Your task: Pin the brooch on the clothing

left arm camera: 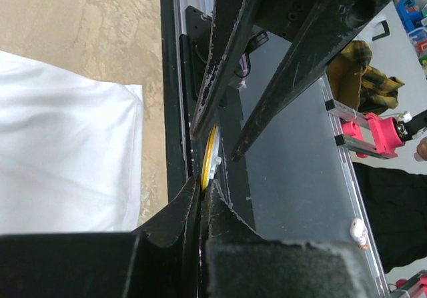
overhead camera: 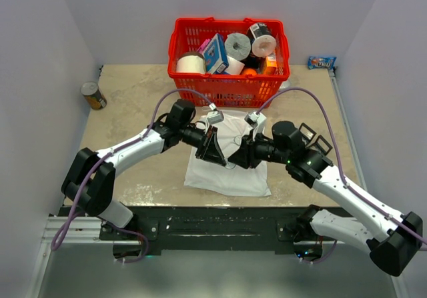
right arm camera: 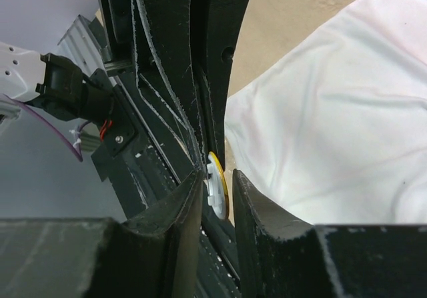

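The white T-shirt (overhead camera: 230, 177) lies flat on the table in front of the basket. It also shows in the left wrist view (left arm camera: 60, 145) and the right wrist view (right arm camera: 333, 125). Both grippers meet tip to tip well above it. My left gripper (overhead camera: 219, 153) (left arm camera: 202, 181) is shut on the edge of the brooch (left arm camera: 211, 153), a small yellow-gold disc with a pale back. My right gripper (overhead camera: 235, 157) (right arm camera: 217, 173) is narrowly open, its fingers standing either side of the brooch (right arm camera: 219, 190). The brooch shows small and pale between the gripper tips in the top view.
A red basket (overhead camera: 179, 78) with paper rolls and packets stands just behind the shirt. A can (overhead camera: 93, 96) is at the far left and a blue packet (overhead camera: 321, 63) at the far right corner. White walls enclose the table.
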